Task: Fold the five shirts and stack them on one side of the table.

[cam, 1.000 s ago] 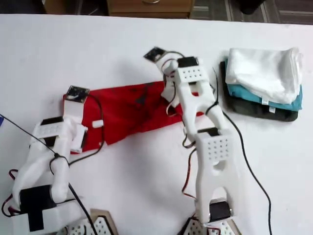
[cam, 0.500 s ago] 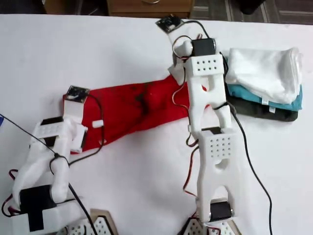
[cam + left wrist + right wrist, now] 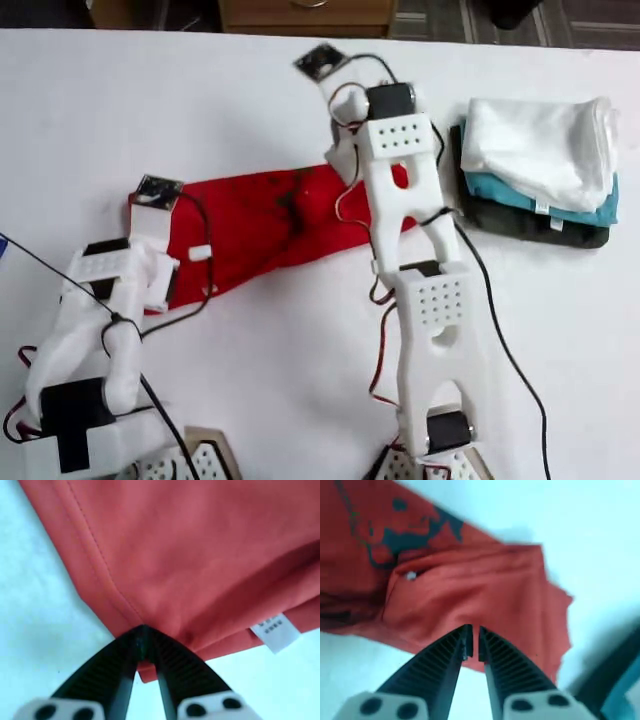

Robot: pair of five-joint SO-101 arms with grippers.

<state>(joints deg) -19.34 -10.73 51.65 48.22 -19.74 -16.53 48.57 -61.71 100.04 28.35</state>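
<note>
The red cotton shirt (image 3: 260, 225), folded into a long band with a dark print, is laid on the white surface (image 3: 150, 100), its long axis running from one arm to the other. One end's corner is pinched by the fingers of the left gripper (image 3: 145, 641). The fingers of the right gripper (image 3: 471, 641) are seen almost pressed together at the opposite edge; cloth between them cannot be confirmed. The stack of folded white, teal and dark shirts (image 3: 535, 180) is found just beyond that end.
</note>
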